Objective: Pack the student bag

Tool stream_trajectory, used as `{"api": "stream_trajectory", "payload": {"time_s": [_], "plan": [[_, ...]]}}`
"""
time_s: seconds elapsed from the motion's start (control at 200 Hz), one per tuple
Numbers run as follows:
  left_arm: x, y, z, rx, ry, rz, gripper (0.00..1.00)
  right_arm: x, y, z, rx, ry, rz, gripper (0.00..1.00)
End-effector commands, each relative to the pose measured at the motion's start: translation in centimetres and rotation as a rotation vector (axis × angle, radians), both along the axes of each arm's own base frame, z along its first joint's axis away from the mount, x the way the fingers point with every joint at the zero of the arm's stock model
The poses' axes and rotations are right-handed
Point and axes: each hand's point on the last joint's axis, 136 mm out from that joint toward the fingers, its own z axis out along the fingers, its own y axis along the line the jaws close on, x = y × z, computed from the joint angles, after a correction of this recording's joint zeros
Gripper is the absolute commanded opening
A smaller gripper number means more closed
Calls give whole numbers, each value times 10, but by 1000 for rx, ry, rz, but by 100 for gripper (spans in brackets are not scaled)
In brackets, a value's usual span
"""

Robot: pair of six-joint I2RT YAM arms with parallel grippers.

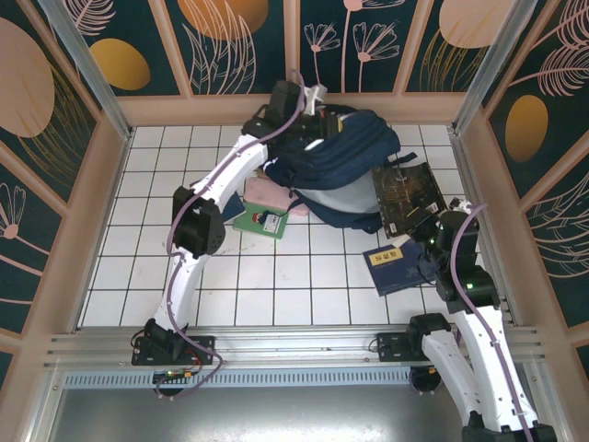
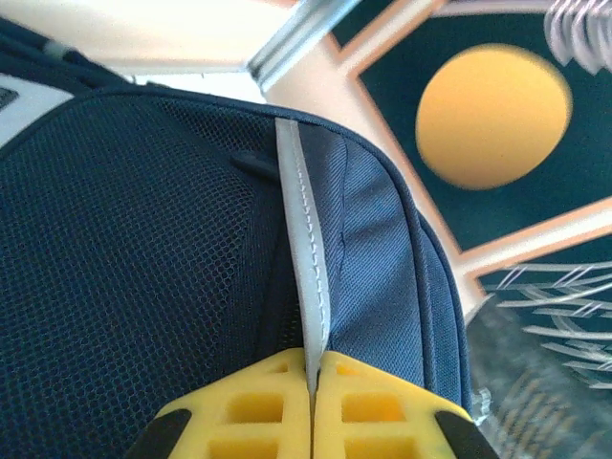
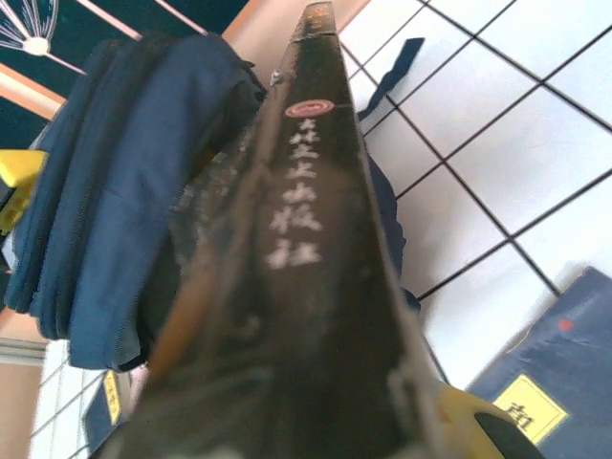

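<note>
Left gripper (image 1: 316,98) (image 2: 312,373): jaws pressed together, pinching the bag's white stripe between the yellow fingers (image 2: 249,406).
White stripe (image 2: 304,258): caught at the left fingertips, running straight ahead of them and up over the bag's curved top.
Mesh panel (image 2: 143,287): to the left of the stripe, ahead of the left gripper; plain navy cloth on the stripe's right.
Bag (image 1: 345,157) (image 2: 382,249) (image 3: 124,182): under and ahead of the left gripper, joined to it at the stripe. Also beyond the right gripper, to the left of the book held there. Heaped on the tiles.
Right gripper (image 1: 426,226): narrow, clamped on the near edge of the dark book, one yellow finger (image 3: 473,426) against the book's right face.
Dark book (image 1: 405,195) (image 3: 306,249): held by the right gripper, reaching away from it towards the bag. Spine turned to the wrist camera, with pale characters and a round red-and-white mark. Far end close beside the bag; contact cannot be told.
Blue book (image 1: 394,265) (image 3: 550,382): flat on the tiles just beside and below the right gripper, with a yellow label on the cover.
Green book (image 1: 260,222): flat on the tiles, well behind the left gripper, near that arm's elbow.
Pink item (image 1: 269,196): between the green book and the bag, overlapping the green book's far edge and touching the bag.
Table (image 1: 129,267): white tiles, beneath both grippers.
</note>
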Motion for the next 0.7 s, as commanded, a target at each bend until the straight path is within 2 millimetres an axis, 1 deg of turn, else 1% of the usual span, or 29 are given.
{"api": "stream_trajectory", "payload": {"time_s": [0.0, 0.045, 0.11, 0.185, 0.3, 0.505, 0.611, 0.696], "plan": [[-13, 12, 104, -211, -117, -32, 0, 11, 30, 35, 178, -180, 173, 0], [-13, 14, 111, -241, -113, -37, 0, 14, 37, 34, 241, -190, 210, 0], [-15, 15, 120, -275, -113, -48, 0, 18, 44, 39, 294, -222, 249, 0], [-16, 15, 123, -289, -111, -53, 0, 22, 47, 46, 344, -270, 275, 0], [-15, 14, 120, -298, -94, -58, 0, 30, 49, 47, 409, -289, 295, 0], [-15, 14, 117, -318, -67, -69, 0, 53, 56, 34, 571, -260, 329, 0], [-14, 16, 117, -338, -52, -74, 0, 63, 62, 41, 651, -271, 349, 0], [-14, 18, 119, -346, -49, -75, 0, 74, 72, 46, 663, -254, 371, 0]]}}
